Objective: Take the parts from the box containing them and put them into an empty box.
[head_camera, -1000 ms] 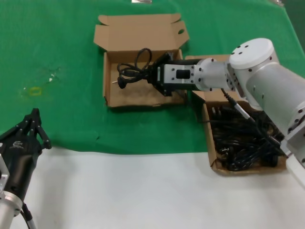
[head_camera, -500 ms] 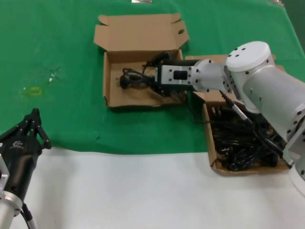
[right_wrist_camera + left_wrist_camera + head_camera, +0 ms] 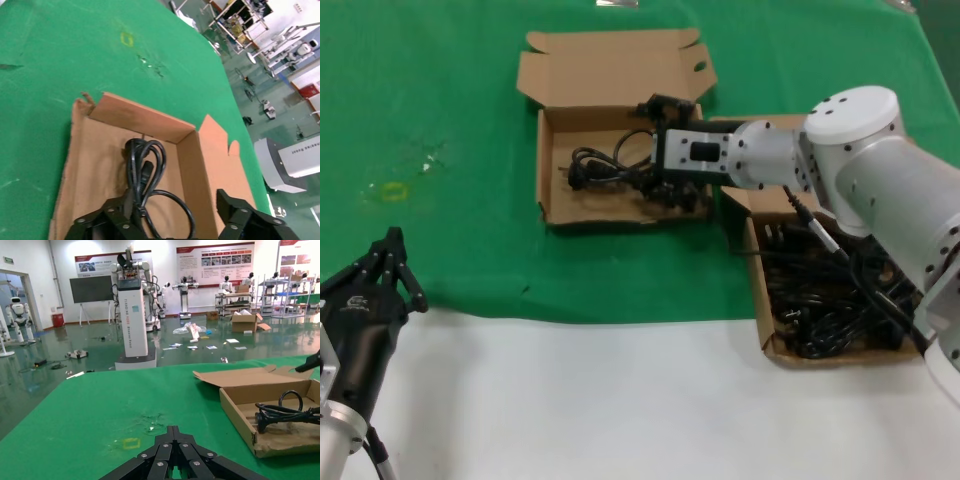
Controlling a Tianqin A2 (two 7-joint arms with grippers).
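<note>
A looped black power cord [image 3: 610,165] lies loose on the floor of the left cardboard box [image 3: 548,170], whose lid is folded back. My right gripper [image 3: 660,150] hovers over that box's right part, open, with one finger on each side of the box's back wall and nothing between them. In the right wrist view the cord [image 3: 145,165] lies just ahead of the open right gripper [image 3: 170,205] inside the box [image 3: 95,150]. The right box [image 3: 760,300] holds a tangle of several black cords [image 3: 830,300]. My left gripper [image 3: 390,250] is shut and parked at the near left.
Green cloth [image 3: 440,100] covers the far part of the table and a white surface [image 3: 620,400] the near part. A small yellow mark [image 3: 392,190] is on the cloth at the left. The left wrist view shows the left box [image 3: 240,410] and cord [image 3: 280,412] beyond the shut left gripper [image 3: 173,429].
My right gripper carried the cord down into the left box, then opened and let it go. The cord now rests on the box floor. The left arm has not moved.
</note>
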